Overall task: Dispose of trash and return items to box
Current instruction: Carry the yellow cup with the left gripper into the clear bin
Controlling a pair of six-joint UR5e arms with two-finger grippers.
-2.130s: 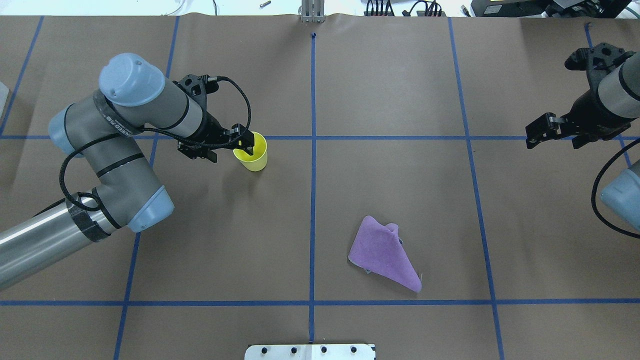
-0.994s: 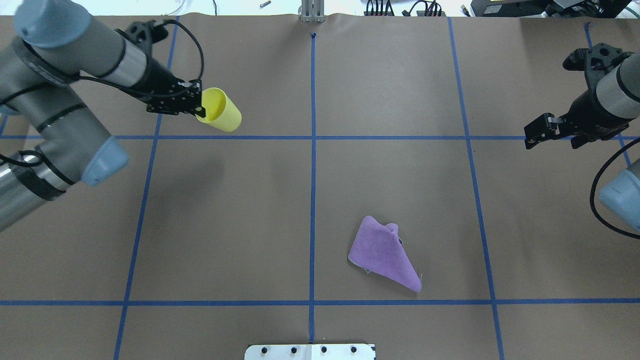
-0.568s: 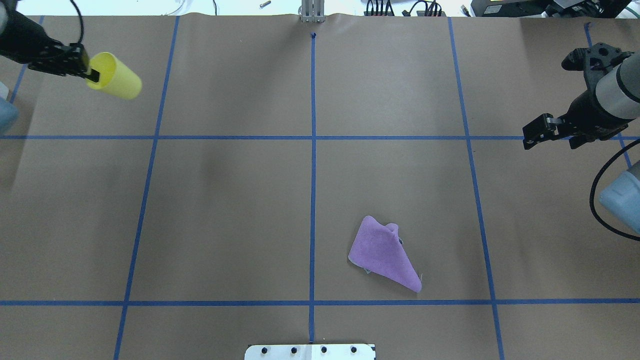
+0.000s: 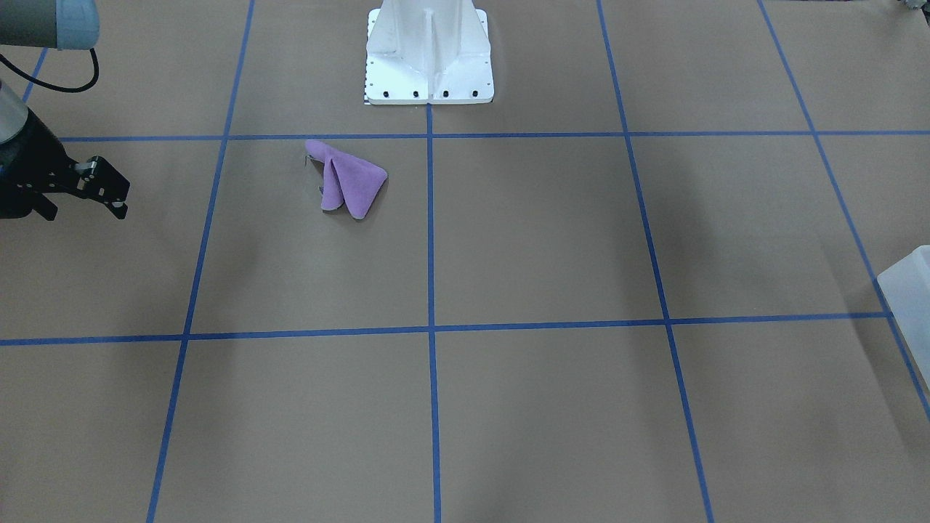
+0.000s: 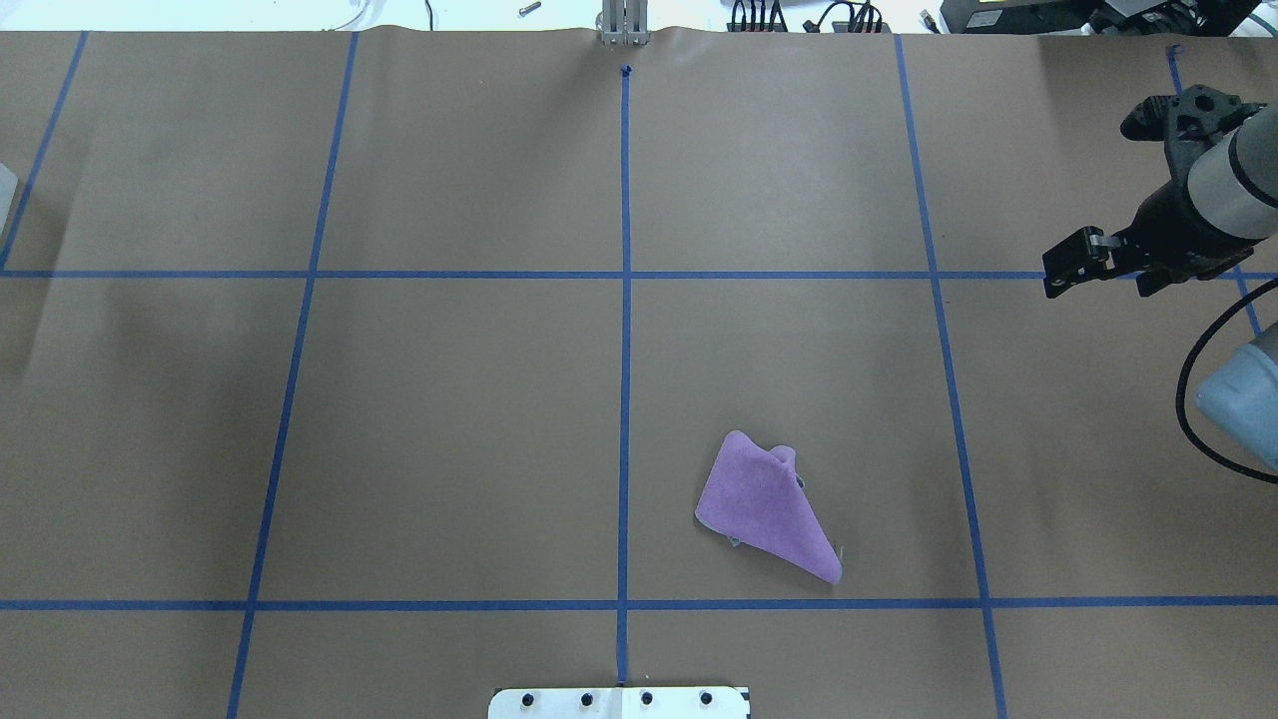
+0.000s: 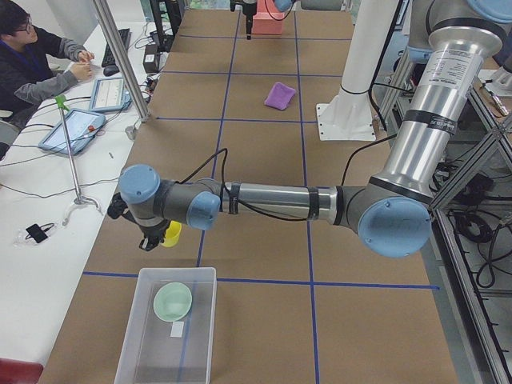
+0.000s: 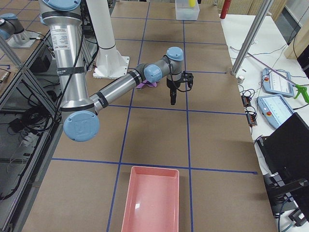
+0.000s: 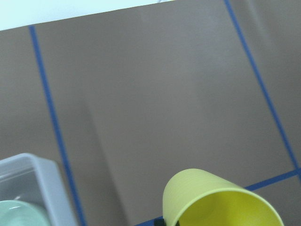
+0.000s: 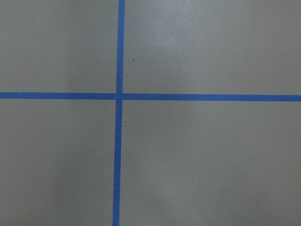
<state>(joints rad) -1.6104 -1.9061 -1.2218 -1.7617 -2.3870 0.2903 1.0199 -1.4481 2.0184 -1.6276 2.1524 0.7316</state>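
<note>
Seen from across the table: purple cloth (image 4: 347, 181) lying folded near the robot's base, right gripper (image 4: 122, 202) well apart from it, parted and empty; likewise overhead. Seen from the left end: left gripper (image 6: 152, 238) holding yellow cup (image 6: 170, 234) just beside the clear bin (image 6: 178, 270); from its wrist, apparently clamped on the tilted cup's rim. Probably light, thin, crushable: squeeze gently at the rim, and pinch the limp cloth by its raised fold.

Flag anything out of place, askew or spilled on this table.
The purple cloth lies crumpled and folded over out on the table, in neither bin. The yellow cup is tilted at the tip of the left arm, just short of the clear bin holding a green bowl. Nothing looks spilled or broken.
</note>
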